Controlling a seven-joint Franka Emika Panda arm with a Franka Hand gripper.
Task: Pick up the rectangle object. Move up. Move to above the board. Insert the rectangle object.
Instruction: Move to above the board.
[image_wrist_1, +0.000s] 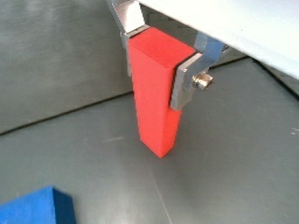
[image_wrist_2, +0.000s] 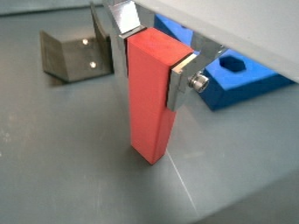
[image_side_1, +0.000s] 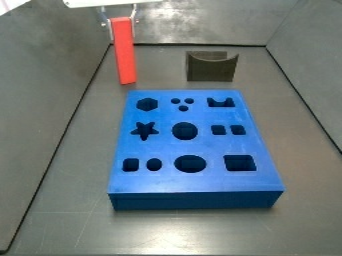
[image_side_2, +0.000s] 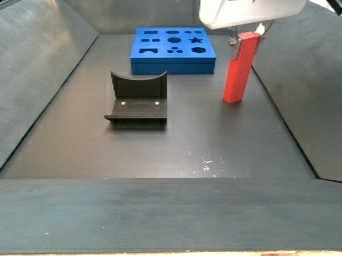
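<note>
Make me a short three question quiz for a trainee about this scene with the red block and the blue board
1. True or false: the hand is shut on the rectangle object.
2. Where is the rectangle object? A) in a board cut-out B) off the board, over the grey floor C) on the fixture
3. Fill in: the board's colour is ____.

Key: 1 true; 2 B; 3 blue.

The gripper (image_wrist_2: 149, 54), beside the fixture (image_wrist_2: 73, 54), has bare silver metal fingers (image_wrist_2: 179, 80). They clamp the smooth, matt red-orange rectangle object (image_wrist_2: 149, 101). The fixture looks like dull dark metal.
</note>
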